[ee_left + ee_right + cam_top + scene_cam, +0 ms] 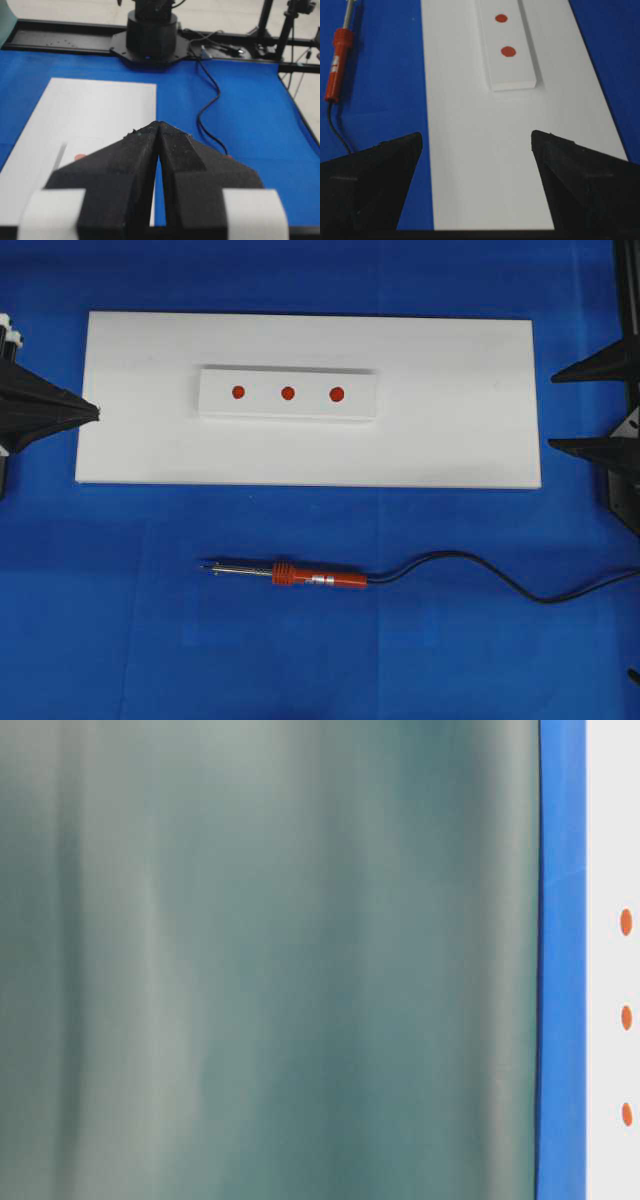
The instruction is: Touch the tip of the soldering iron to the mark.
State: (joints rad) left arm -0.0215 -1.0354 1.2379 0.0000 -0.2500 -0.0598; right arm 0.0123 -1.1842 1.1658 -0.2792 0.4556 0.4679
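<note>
Overhead view: a white board (450, 440) is laid on the blue cloth (100, 640). A small white block (288, 412) sits on the board w/ three red marks (288, 393) in a row. The soldering iron (290, 573) is seen lying flat on the cloth, below the board, well apart from it. Its tip is pointed left and its black cord (480, 570) runs off to the right. The left gripper (92, 414) is parked at the board's left edge, pinched to a point, nothing in it. The right gripper (556, 408) is parked just off the board's right edge, jaws spread wide, nothing between them.

Table-level view: mostly a blurry grey-green surface is seen. At the far right a strip of blue cloth and three marks can be made out. No iron, no grippers.

Left wrist view: the two black fingers (125, 170) are pressed together, nothing held. The board's far end is seen past them.

Right wrist view: wide-apart fingers (375, 170) are seen w/ the board between them. The iron is up at the left, off the board.

What could go wrong, as a guess: the iron is thin and lies flat, so it could be pushed away or rolled instead of picked up. The cord could tug it sideways, so the mark is missed. The wrong mark could be hit, since there are three.
</note>
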